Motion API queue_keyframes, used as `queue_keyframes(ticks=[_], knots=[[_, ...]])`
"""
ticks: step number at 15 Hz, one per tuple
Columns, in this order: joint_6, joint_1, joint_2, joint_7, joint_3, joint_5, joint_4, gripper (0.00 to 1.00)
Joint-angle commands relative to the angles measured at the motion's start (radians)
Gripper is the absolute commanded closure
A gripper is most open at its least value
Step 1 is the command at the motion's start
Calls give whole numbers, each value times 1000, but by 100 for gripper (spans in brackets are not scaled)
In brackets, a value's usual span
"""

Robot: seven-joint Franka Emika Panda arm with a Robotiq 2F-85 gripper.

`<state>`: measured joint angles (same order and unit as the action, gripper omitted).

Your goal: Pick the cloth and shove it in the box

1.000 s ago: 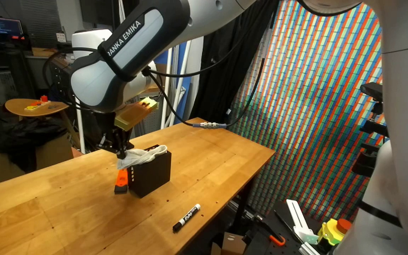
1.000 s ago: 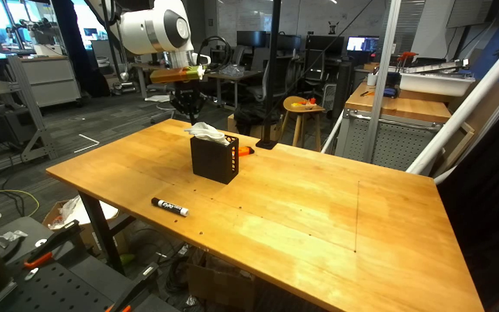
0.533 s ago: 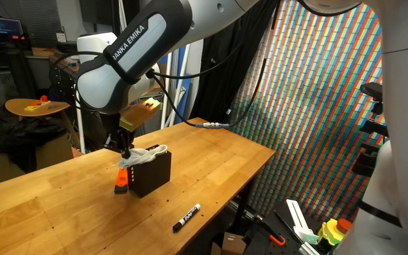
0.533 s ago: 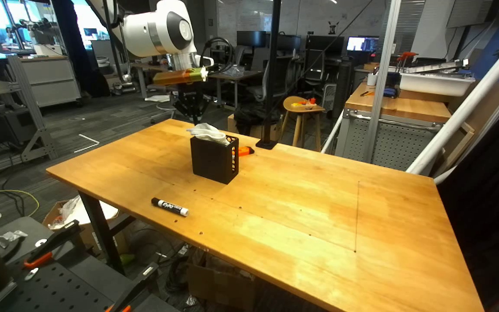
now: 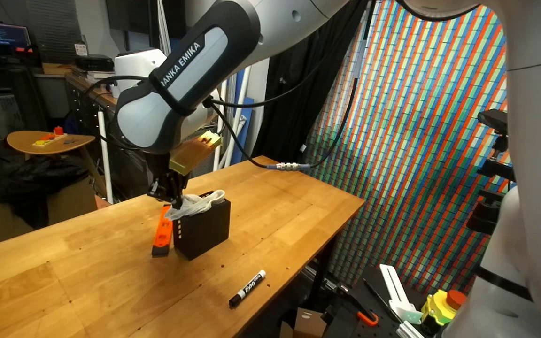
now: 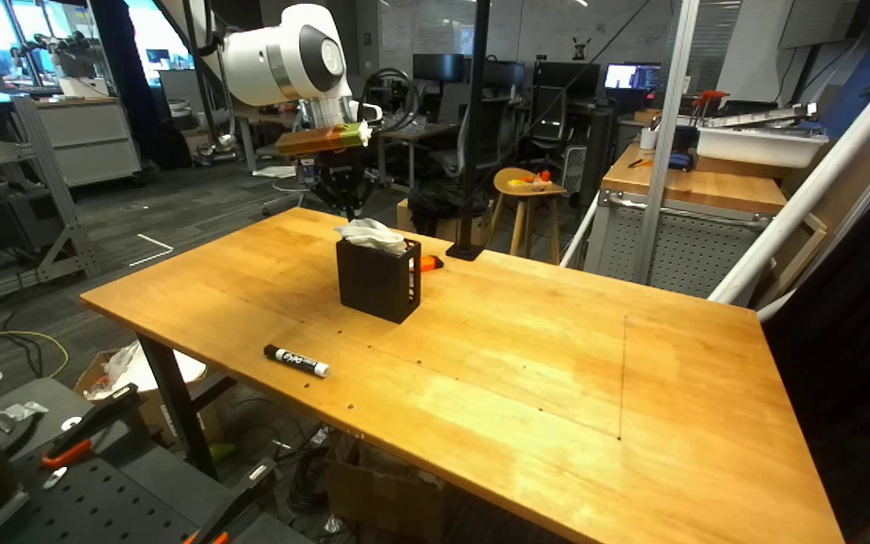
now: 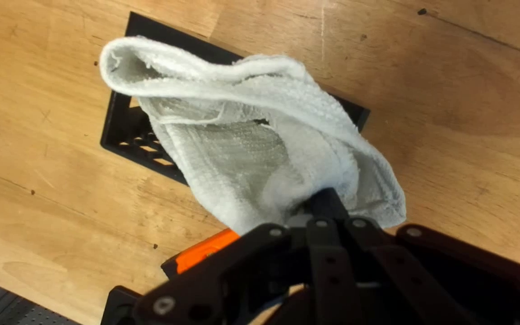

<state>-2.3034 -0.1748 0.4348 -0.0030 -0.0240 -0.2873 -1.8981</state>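
A whitish cloth [image 5: 200, 203] lies across the open top of a black box [image 5: 204, 231] standing on the table. Its near-gripper end hangs over the box's edge; the wrist view also shows the cloth [image 7: 246, 153] slanting across the box [image 7: 178, 38], with part of the opening uncovered. My gripper [image 7: 325, 201] is shut on the cloth near that overhanging end. The fingertips are partly buried in the folds. In an exterior view the gripper [image 5: 177, 204] is just above the box's edge. In an exterior view the cloth [image 6: 371, 236] sits bunched above the box's rim [image 6: 374, 253].
An orange and black tool [image 5: 163, 231] lies on the table beside the box, and it shows partly under the gripper in the wrist view [image 7: 206, 250]. A marker [image 5: 247, 289] lies near the table's edge. A black post [image 6: 465, 249] stands at the table's far edge.
My gripper has moved toward the box, bringing the gathered cloth end with it. In the last half second the box has shifted slightly the same way, away from the orange tool.
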Motion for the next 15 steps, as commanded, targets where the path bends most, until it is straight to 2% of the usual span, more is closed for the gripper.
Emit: queue_keyframes(ticks=[1, 15], knots=[[-25, 8, -27, 24, 6, -20, -40, 100], [-6, 25, -58, 80, 43, -29, -61, 100]])
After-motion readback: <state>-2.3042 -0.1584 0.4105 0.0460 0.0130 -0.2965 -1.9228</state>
